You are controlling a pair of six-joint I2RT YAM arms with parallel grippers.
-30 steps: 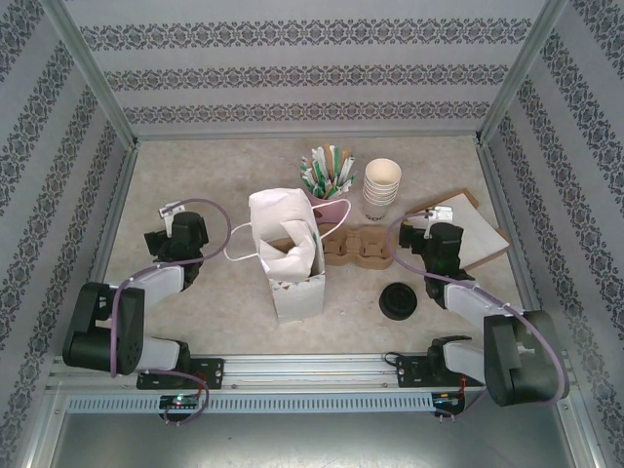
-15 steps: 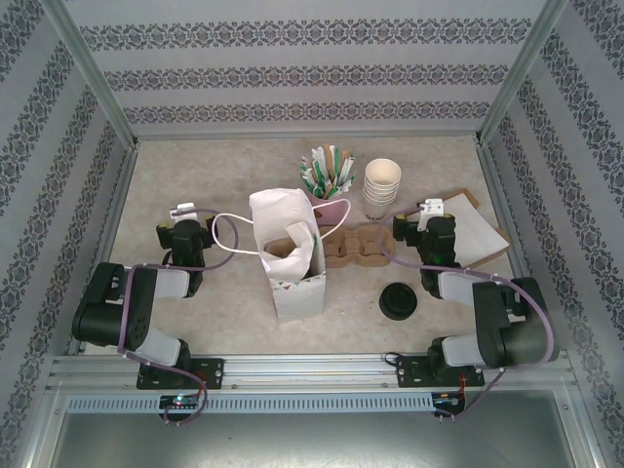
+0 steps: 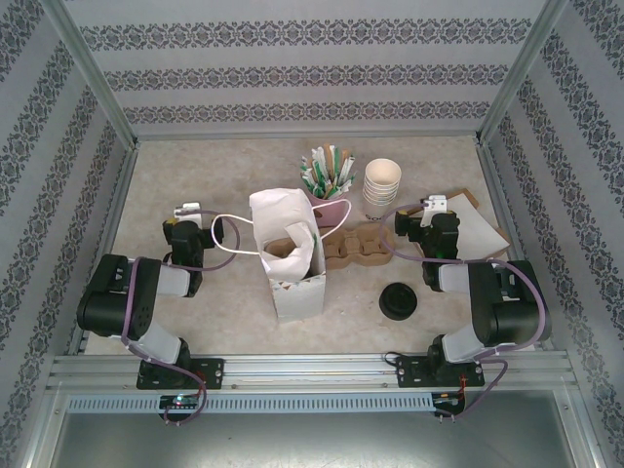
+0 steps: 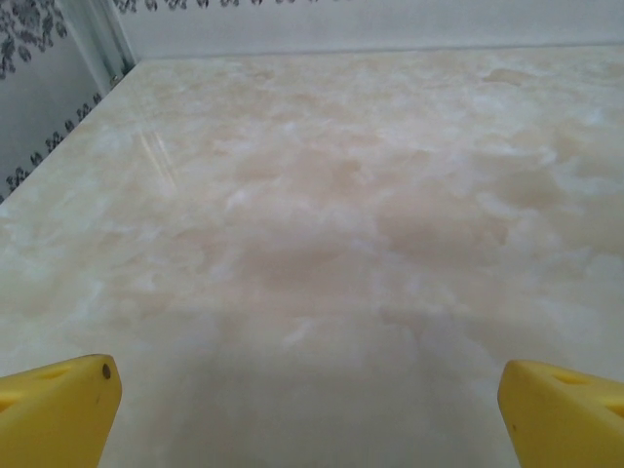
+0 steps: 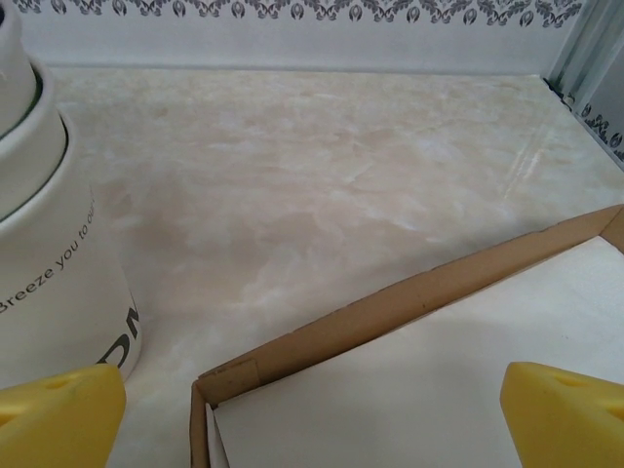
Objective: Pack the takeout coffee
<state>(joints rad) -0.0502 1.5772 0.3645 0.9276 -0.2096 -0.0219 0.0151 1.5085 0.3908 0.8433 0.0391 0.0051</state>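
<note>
One white bag (image 3: 292, 263), one cup stack (image 3: 381, 187), two sets of jaws spread wide

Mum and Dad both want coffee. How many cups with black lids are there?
None in sight. Only loose black lids lie on the right half of the table, nearer than the cardboard carrier. The white paper bag may hide one.
</note>
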